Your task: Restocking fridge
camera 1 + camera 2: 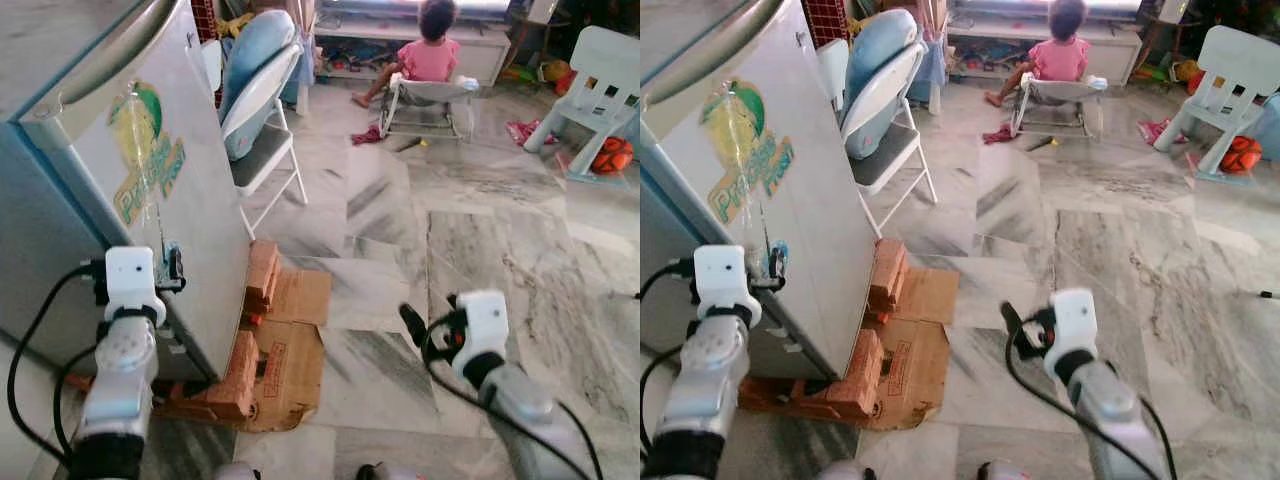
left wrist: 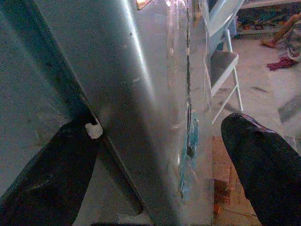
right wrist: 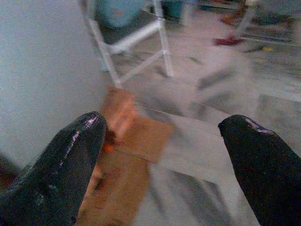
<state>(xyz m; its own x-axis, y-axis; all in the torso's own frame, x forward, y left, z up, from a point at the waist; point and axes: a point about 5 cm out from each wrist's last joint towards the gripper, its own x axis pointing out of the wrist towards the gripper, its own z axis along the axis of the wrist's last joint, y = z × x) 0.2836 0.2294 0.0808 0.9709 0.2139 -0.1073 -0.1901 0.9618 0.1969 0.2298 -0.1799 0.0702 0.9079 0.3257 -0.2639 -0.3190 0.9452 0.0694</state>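
Note:
A small silver fridge (image 1: 150,200) with a green and yellow sticker stands at the left, its door closed and a long handle along the top. My left gripper (image 1: 172,268) is raised against the fridge's front corner. In the left wrist view the left gripper (image 2: 162,132) is open, with its black fingers (image 2: 249,155) set either side of the door's edge. My right gripper (image 1: 410,322) hangs over the marble floor to the right of the fridge. Its fingers (image 3: 70,155) are wide open with nothing between them, and they point toward the bricks.
Red bricks (image 1: 262,275) and flattened cardboard (image 1: 295,350) lie at the fridge's foot. A white folding chair (image 1: 262,110) stands just behind. Farther back a person (image 1: 428,55) sits in a small chair, beside a white plastic chair (image 1: 600,75) and an orange ball (image 1: 612,155).

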